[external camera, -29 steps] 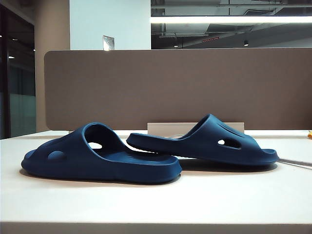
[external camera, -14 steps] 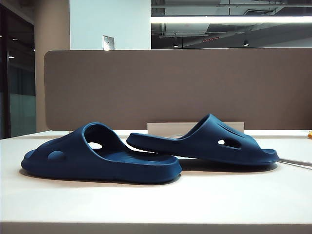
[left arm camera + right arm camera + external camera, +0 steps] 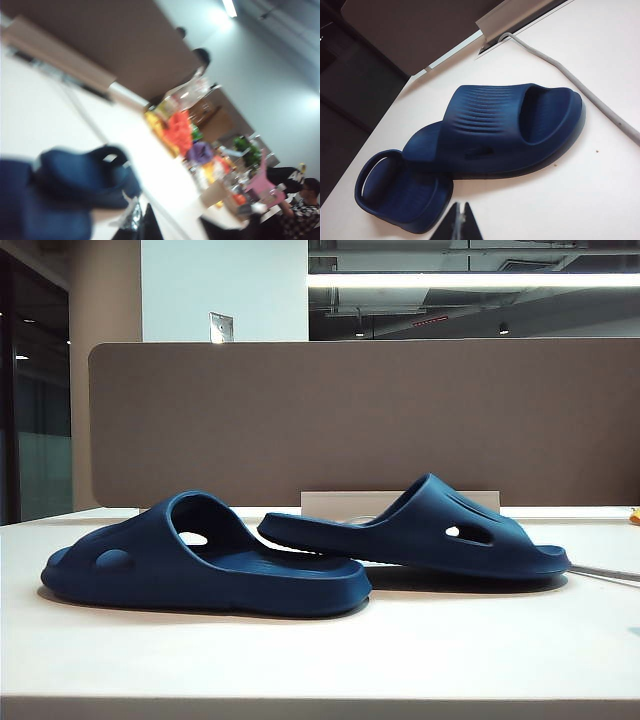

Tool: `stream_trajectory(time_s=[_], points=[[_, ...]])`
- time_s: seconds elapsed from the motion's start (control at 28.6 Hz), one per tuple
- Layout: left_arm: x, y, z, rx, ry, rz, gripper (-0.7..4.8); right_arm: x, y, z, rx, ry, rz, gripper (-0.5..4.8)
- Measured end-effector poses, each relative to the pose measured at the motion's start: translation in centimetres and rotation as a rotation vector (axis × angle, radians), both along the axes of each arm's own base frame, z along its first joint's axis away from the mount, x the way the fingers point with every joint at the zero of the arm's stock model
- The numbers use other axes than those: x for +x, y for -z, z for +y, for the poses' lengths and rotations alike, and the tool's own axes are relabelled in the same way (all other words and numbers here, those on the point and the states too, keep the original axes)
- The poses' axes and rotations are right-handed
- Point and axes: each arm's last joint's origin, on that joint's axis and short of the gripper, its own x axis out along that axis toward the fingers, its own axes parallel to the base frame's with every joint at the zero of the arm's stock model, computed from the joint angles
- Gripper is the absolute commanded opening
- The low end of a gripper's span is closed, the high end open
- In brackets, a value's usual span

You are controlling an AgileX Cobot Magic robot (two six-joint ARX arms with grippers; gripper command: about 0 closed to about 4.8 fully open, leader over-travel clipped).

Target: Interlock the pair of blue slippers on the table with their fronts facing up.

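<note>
While both slippers [image 3: 300, 555] lie unmoved on the table [image 3: 320, 660], overlapping, left gripper [image 3: 145, 227] and right gripper [image 3: 461, 222] hover shut, empty; interlocking remains undone.

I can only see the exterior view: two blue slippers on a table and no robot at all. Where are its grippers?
Observer: The right gripper is shut. It is close to the overlapping slippers and touches neither.
Operator: And the left one?
Observer: The left gripper is shut too. It is also near the slippers, though its wrist picture is blurred.
Operator: Is there anything on the straps that I can't see from the side?
Observer: The upper slipper's strap has fine ridges running across its top.
</note>
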Motion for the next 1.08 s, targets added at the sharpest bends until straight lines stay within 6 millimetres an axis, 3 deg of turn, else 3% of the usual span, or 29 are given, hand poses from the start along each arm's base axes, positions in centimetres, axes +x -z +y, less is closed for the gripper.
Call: stream_trajectory(time_s=[0.24, 0.42, 0.52, 0.56, 0.66, 0.77, 0.84, 0.91, 1.08], points=[[-0.6, -8.5, 0.0, 0.042, 0.02, -0.068, -0.06, 0.0, 0.0, 0.0, 0.021, 0.002, 0.011, 0.12], [2.6, -11.3, -0.4, 0.206, 0.031, -0.015, -0.06, 0.0, 0.3, 0.0, 0.018, 0.004, 0.039, 0.12], [6.8, -9.9, -1.0, 0.241, 0.103, 0.137, -0.05, 0.0, 0.3, 0.0, 0.017, 0.005, 0.04, 0.12], [8.9, -8.7, -1.3, 0.241, 0.166, 0.222, -0.05, 0.0, 0.3, 0.0, 0.017, 0.004, 0.039, 0.12], [12.6, -6.0, -1.8, 0.263, 0.265, 0.346, -0.03, 0.0, 0.3, 0.0, 0.017, 0.004, 0.04, 0.12], [16.7, -1.9, -1.9, 0.299, 0.293, 0.492, 1.0, 0.0, 0.3, 0.0, 0.017, 0.001, 0.04, 0.12], [18.7, 0.1, -1.3, 0.268, 0.325, 0.537, 1.04, 0.0, 0.3, 0.0, 0.017, 0.0, 0.041, 0.12], [20.2, 1.8, -0.3, 0.224, 0.333, 0.609, 1.04, -0.1, 0.4, 0.0, 0.015, -0.001, 0.052, 0.12], [21.4, 2.8, 2.2, 0.157, 0.299, 0.646, 1.04, -0.1, 0.4, 0.0, 0.014, -0.001, 0.059, 0.12]])
